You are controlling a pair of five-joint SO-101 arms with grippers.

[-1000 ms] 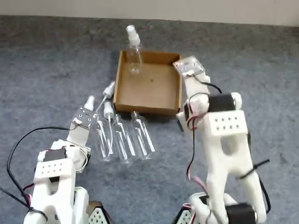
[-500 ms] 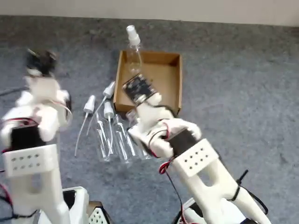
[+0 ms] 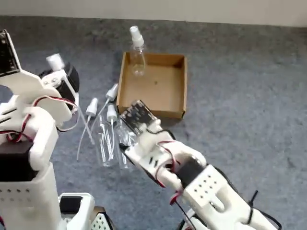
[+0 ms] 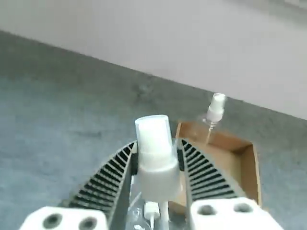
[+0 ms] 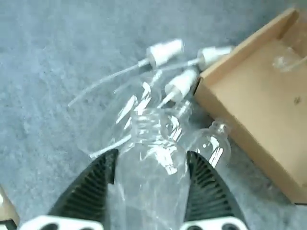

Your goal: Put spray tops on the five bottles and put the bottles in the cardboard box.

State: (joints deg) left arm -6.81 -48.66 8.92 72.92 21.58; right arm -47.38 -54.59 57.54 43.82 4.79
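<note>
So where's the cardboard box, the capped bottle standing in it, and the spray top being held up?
cardboard box (image 3: 160, 91), high view, on its bare floor.
capped bottle (image 3: 138, 60), high view, on its clear body.
spray top (image 4: 154, 143), left wrist view, on its white head.

My high camera hangs above and behind both arm bases, looking down and forward across the table (image 3: 249, 81) from a middling distance. My left wrist camera sits just behind the left gripper (image 4: 158, 143), facing almost level along its jaws, very near the spray top (image 4: 154, 155) they pinch. Ahead of the tips it catches the cardboard box (image 4: 230, 153). My right wrist camera looks steeply down past the right gripper (image 5: 152, 154), close over the bottles (image 5: 153, 143) beneath it. All three views share the box. The high and right wrist views also share the loose spray tops (image 5: 165, 50) ahead of the right gripper.
</note>
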